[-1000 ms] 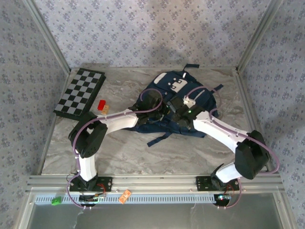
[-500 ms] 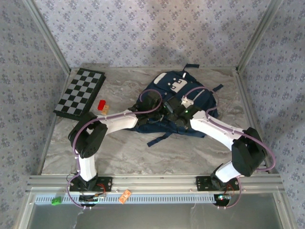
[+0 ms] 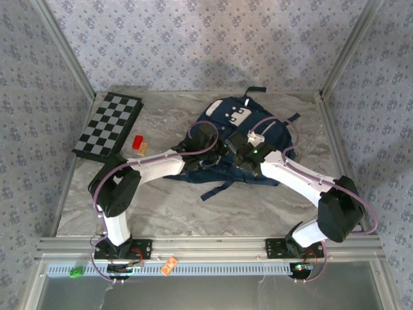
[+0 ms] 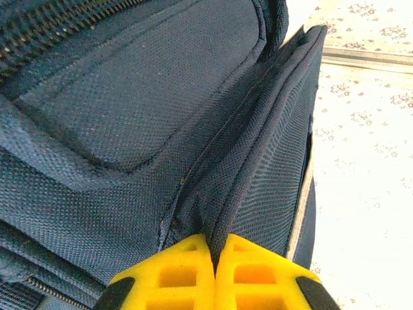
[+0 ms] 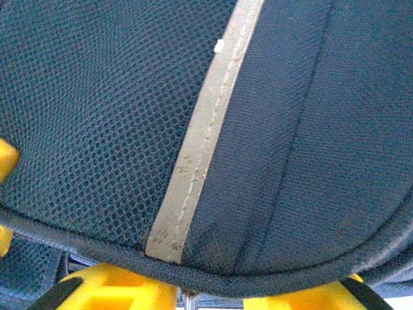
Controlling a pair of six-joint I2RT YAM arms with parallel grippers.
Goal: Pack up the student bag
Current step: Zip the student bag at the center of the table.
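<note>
The student bag (image 3: pixel 240 116), navy blue with white patches, lies at the back middle of the table. Both wrists meet over its near half. My left gripper (image 3: pixel 216 150) is shut, its yellow fingertips (image 4: pixel 187 258) pinching a fold of the bag's dark fabric (image 4: pixel 219 194) at a seam. My right gripper (image 3: pixel 240 152) sits against the bag. In the right wrist view the bag's piped edge (image 5: pixel 213 278) and a grey stripe (image 5: pixel 200 148) cover the fingertips of the right gripper (image 5: pixel 210 297). The two yellow fingers (image 5: pixel 122 290) stand somewhat apart beneath that edge.
A black-and-white chessboard (image 3: pixel 108 126) lies at the back left. A red block (image 3: pixel 137 141) and a small orange piece (image 3: pixel 143 149) sit between it and the bag. A loose bag strap (image 3: pixel 216 188) trails toward the near table.
The right wrist shifted left over the bag, then back a little. The left arm's elbow moved slightly left. The bag's near edge has bunched and shifted a little.
</note>
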